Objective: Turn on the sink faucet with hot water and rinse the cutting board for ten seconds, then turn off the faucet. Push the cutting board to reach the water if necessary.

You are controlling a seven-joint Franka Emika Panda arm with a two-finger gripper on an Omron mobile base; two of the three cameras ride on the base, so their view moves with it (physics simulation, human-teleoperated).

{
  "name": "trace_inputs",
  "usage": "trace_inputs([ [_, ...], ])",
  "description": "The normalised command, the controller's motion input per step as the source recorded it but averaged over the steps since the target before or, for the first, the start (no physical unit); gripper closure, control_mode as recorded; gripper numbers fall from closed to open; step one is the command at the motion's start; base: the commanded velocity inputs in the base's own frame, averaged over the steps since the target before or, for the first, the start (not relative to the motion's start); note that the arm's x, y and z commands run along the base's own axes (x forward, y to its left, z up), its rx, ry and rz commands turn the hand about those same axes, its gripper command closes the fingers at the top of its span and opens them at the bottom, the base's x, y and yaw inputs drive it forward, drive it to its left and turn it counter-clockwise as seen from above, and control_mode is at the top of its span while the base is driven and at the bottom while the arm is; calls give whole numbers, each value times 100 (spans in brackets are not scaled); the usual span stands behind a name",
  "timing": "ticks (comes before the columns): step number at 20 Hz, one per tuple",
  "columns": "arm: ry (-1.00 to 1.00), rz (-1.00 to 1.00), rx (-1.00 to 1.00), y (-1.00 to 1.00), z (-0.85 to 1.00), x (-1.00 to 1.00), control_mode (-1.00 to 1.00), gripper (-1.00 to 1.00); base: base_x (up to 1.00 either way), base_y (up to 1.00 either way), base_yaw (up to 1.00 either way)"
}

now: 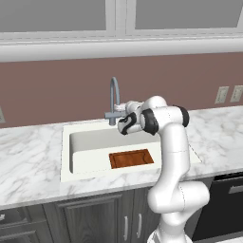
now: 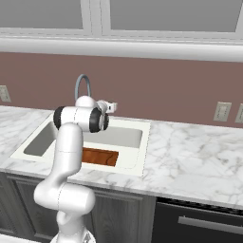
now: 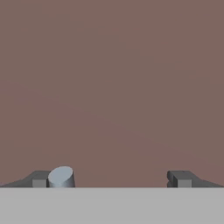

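Reddish-brown wood: the cutting board (image 1: pixel 131 158) lies flat on the floor of the sink (image 1: pixel 66 142), toward the basin's front wall and right of its middle in the left base view. From the right base view the cutting board (image 2: pixel 101 156) shows partly behind my forearm, again close to the near wall. No stream shows at the spout, and the board's surface looks dry as far as I can tell.

Grey metal: the sink faucet (image 1: pixel 114 97) stands at the back rim of the basin, gooseneck arching forward. Its small lever sticks out to the side near the base. My gripper (image 1: pixel 118 112) is up at that level, just beside the faucet's lower stem, hand pointing toward the back wall. In the right base view the gripper (image 2: pixel 112 107) sits right of the faucet (image 2: pixel 82 85) arch.

Jaws stand wide apart, nothing held between them. In the hand view my gripper (image 3: pixel 114 178) faces the plain brown backsplash (image 3: pixel 112 78); a short pale-grey cylinder end, probably the lever tip, shows just against the left fingertip (image 3: pixel 39 178). Touching or merely in front of it, I cannot tell.

White-grey marble counter (image 1: pixel 28 161) runs both sides of the sink. Wall outlets (image 1: pixel 221 95) sit on the backsplash to the right. Dark cabinets (image 1: pixel 90 218) below.
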Motion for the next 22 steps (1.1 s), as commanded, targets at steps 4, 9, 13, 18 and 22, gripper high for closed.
trace_inputs([
  [4,0,0,0,-8,0,0,-100,-100,0,0,0],
  [9,0,0,0,-6,0,3,-100,-100,0,0,0],
  [13,0,0,0,-7,0,2,-100,-100,0,0,0],
  [18,0,0,0,-8,0,0,-100,-100,0,0,0],
  [22,0,0,0,-20,0,0,-100,-100,0,0,0],
])
